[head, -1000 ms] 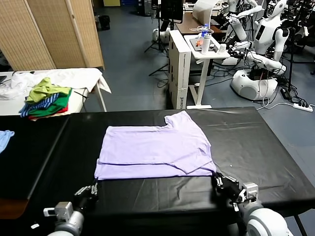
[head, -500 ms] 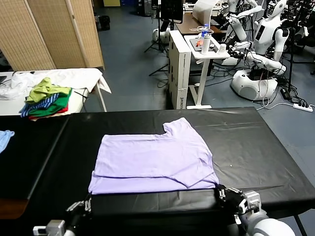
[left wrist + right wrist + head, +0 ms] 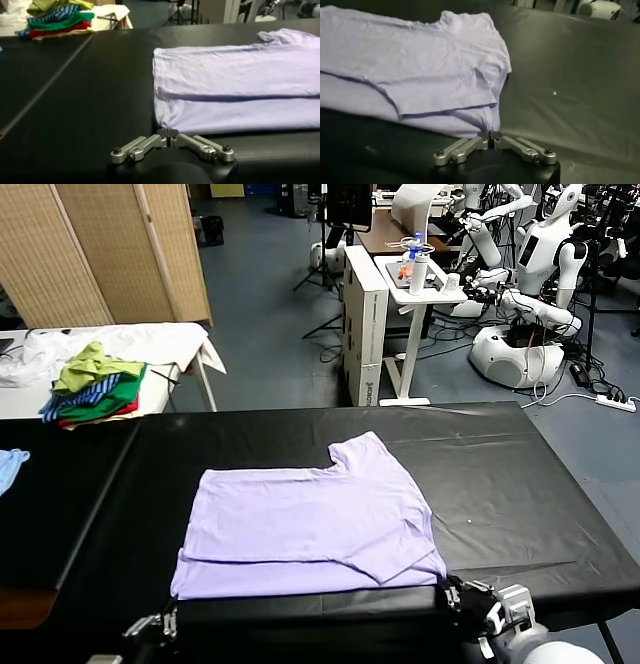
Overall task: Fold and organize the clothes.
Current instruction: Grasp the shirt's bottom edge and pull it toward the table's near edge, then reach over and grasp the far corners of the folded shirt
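T-shirt lay flat on the black tabletop, near its front edge, partly folded, lower part doubled over. Long axis ran left to right across the tabletop; one short sleeve pointed away from the robot. Left gripper sat at the near left corner, right gripper at the near right corner, both at the long near edge, probably to draw the cloth flat and square. Whether the fingers were grasping or released, cannot tell.
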